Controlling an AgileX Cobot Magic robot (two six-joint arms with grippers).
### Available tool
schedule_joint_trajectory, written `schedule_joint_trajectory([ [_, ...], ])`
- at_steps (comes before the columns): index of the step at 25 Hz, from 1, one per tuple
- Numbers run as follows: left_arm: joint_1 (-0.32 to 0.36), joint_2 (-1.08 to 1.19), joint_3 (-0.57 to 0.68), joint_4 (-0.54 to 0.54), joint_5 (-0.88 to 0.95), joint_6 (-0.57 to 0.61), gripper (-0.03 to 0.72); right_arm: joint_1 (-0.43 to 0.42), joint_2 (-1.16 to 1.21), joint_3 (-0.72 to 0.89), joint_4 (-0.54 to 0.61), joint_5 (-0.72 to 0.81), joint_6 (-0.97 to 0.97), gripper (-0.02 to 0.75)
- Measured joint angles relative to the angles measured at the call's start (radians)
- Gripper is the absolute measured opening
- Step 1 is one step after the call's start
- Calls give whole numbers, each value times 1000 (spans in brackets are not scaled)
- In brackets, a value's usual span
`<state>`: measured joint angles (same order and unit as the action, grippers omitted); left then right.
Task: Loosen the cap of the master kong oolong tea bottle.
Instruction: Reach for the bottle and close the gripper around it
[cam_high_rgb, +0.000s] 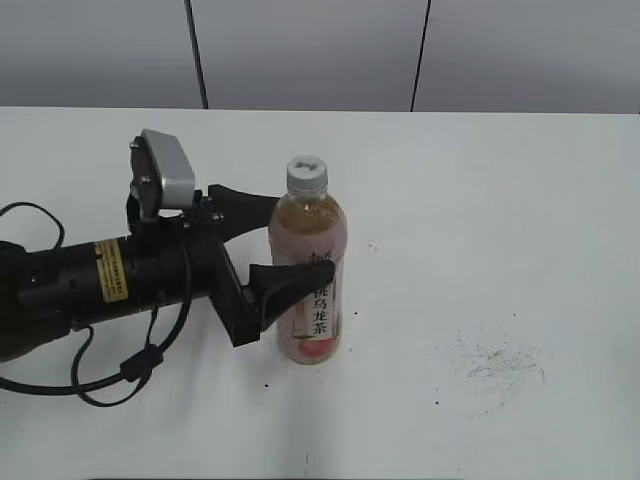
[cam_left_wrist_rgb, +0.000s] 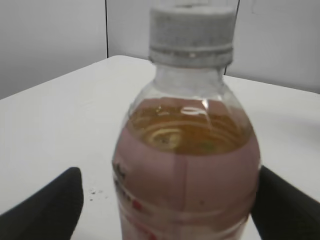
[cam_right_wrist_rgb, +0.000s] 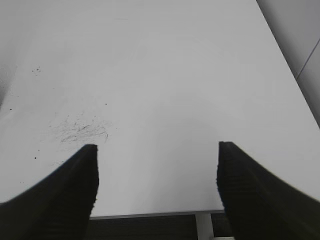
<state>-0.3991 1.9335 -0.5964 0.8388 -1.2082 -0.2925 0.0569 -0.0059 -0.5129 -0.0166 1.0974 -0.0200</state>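
The master kong oolong tea bottle (cam_high_rgb: 309, 275) stands upright on the white counter (cam_high_rgb: 500, 200), its grey-white cap (cam_high_rgb: 307, 174) screwed on top. The left end effector (cam_high_rgb: 272, 245) reaches in from the bottle's left with its jaws spread wide around the labelled body, one finger behind the bottle and one in front; whether either touches the label cannot be told. To the bottle's right lies a patch of dark scuff marks (cam_high_rgb: 495, 360). The right end effector (cam_right_wrist_rgb: 157, 175) hangs wide open over bare counter, holding nothing.
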Motion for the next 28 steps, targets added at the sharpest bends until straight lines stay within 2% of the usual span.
schedule_joint_trajectory([
  [7, -73, 2, 0, -11, 0, -9, 592, 0, 0, 0, 0, 0, 0, 555],
  [18, -78, 47, -75, -35, -2, -11, 586, 0, 0, 0, 0, 0, 0, 555],
  [21, -78, 57, -78, -18, -1, -11, 549, 0, 0, 0, 0, 0, 0, 555],
  [25, -78, 57, -78, -15, -1, -12, 445, 0, 0, 0, 0, 0, 0, 555],
  [28, -78, 57, -78, -15, 0, -11, 445, 0, 0, 0, 0, 0, 0, 555],
])
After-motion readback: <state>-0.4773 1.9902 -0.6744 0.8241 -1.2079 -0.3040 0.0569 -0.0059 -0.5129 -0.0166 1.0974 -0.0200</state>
